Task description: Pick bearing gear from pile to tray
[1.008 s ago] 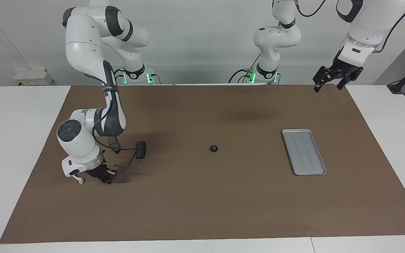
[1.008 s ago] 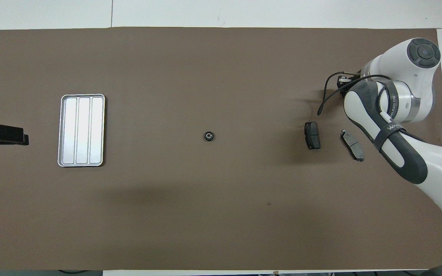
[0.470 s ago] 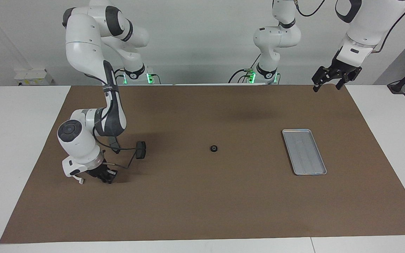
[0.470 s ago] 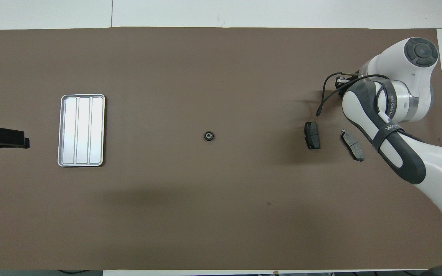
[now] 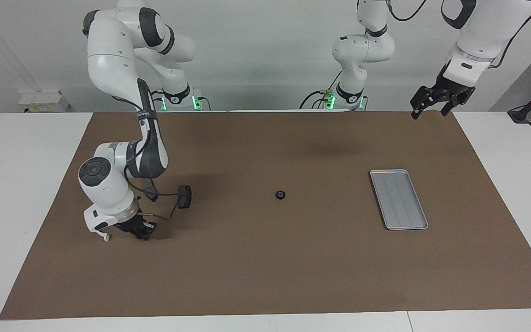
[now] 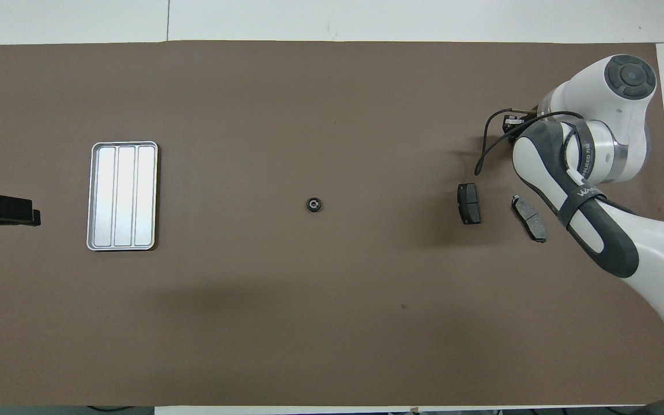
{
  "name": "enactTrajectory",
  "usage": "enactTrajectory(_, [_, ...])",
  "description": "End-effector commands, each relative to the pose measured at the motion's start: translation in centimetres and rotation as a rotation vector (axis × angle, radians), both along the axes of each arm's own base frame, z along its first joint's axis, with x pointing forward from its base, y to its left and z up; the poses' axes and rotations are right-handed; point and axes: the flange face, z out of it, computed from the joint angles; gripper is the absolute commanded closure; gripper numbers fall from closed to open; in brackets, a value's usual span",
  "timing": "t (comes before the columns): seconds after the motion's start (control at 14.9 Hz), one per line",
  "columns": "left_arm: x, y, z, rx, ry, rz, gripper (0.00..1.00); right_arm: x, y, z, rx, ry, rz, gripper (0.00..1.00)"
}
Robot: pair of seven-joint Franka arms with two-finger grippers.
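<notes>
1. All clock-face directions below refer to the overhead view, with 12 o'clock pointing away from the robots.
2. The small black round bearing gear (image 5: 280, 195) (image 6: 313, 204) lay alone on the brown table mat (image 5: 265, 276) (image 6: 332, 323), near the mat's middle. Nothing touched it.
3. The flat silver-grey rectangular metal tray (image 5: 399, 199) (image 6: 123, 196) lay at 9 o'clock from the bearing gear, well apart from it, toward the left arm's end of the table. No part lay on its ribbed floor.
4. Two dark grey brake pads (image 6: 468, 203) (image 6: 528, 217) lay at 3 o'clock from the bearing gear, well apart from it. They were near each other but not touching.
5. The right gripper (image 5: 138, 230) (image 6: 510, 122) was down close to the mat at the right arm's end, largely covered by its own wrist.
   - Whether it was spread or closed could not be told.
   - The bearing gear lay at about 8 o'clock from it, well apart.
   - The brake pads lay at about 6 and 7 o'clock from it.
6. The left gripper (image 5: 429, 107) (image 6: 3, 210) hung high over the mat's edge at the left arm's end, spread apart and holding nothing.
   - The bearing gear lay at 3 o'clock from it, with the tray between the two.
</notes>
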Motion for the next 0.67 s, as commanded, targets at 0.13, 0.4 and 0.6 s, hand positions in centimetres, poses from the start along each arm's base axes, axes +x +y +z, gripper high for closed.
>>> enactTrajectory(0.13, [-0.8,0.2,0.1,-0.009,-0.002,0.003,0.01,0.2,0.0,1.6,-0.011,0.024,0.038,1.00])
enactTrajectory(0.4, [-0.5,0.3,0.3,-0.009,-0.011,0.007,0.00,0.3,1.8,2.5,-0.013,0.043,0.060,1.00])
enactTrajectory(0.6, [-0.5,0.3,0.2,-0.007,-0.018,0.004,0.01,0.3,2.0,2.8,-0.023,0.047,0.071,1.00])
